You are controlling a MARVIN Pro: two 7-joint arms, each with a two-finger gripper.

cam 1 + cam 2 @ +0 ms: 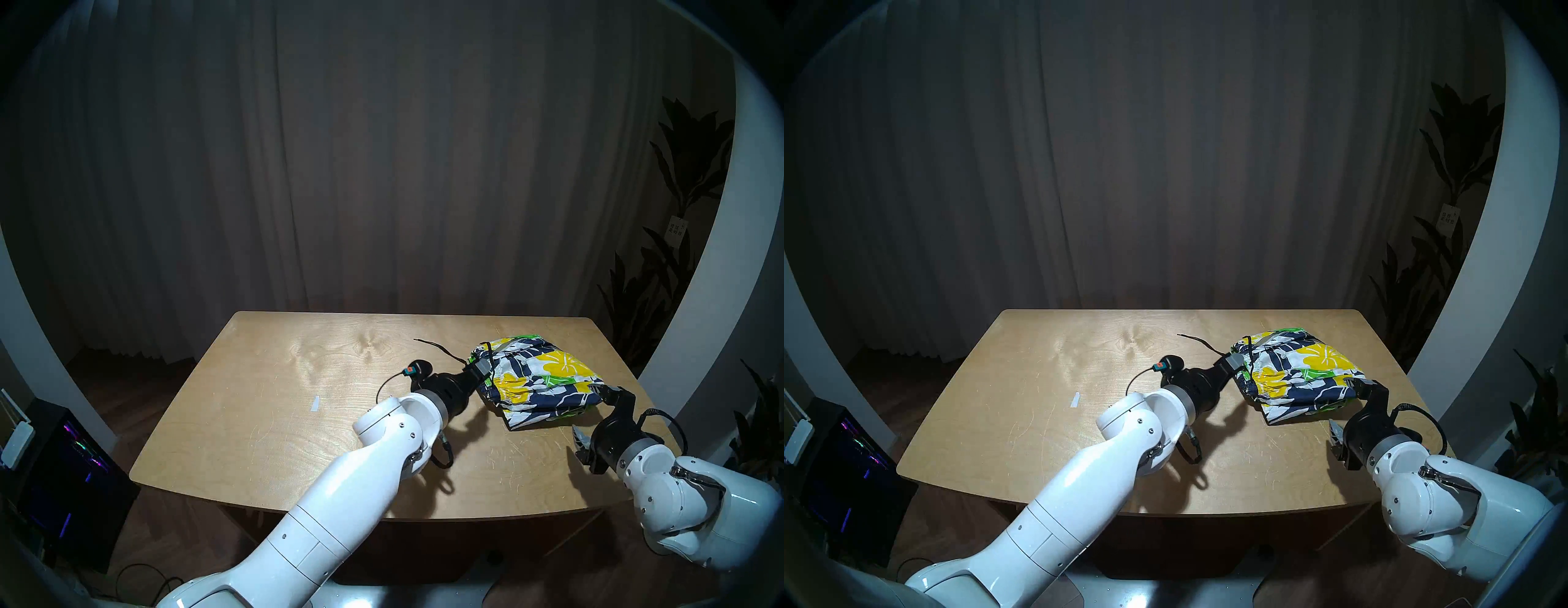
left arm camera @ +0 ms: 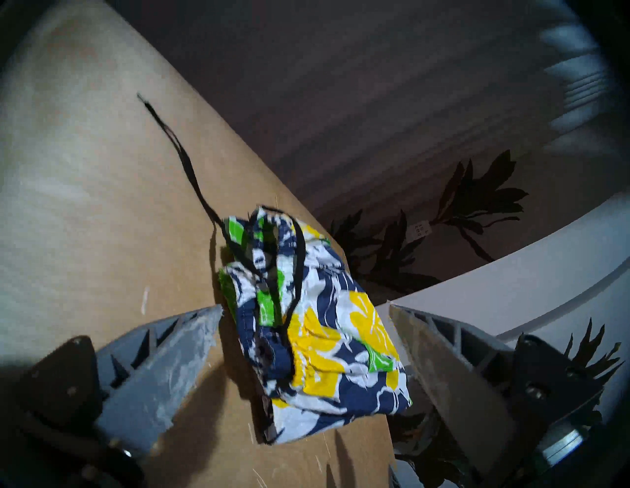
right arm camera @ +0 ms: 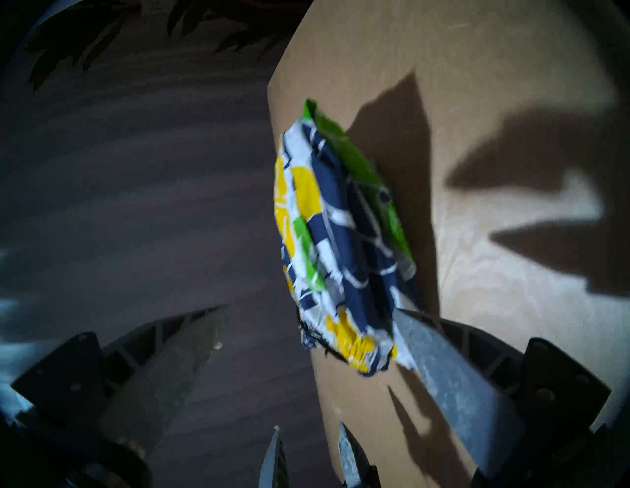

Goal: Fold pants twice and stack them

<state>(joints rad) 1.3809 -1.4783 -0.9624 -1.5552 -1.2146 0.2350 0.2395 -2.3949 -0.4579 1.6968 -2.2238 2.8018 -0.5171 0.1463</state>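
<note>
While the floral shorts lie folded in a thick bundle at the right end of the wooden table, their dark drawstring trailing left across the wood, both pincers stand wide open and hold nothing: the left gripper faces the bundle's left side, the right gripper its near right corner

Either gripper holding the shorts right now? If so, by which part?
Nothing is held. Both the left gripper and right gripper have open jaws, and the folded floral shorts lie free on the table.
</note>
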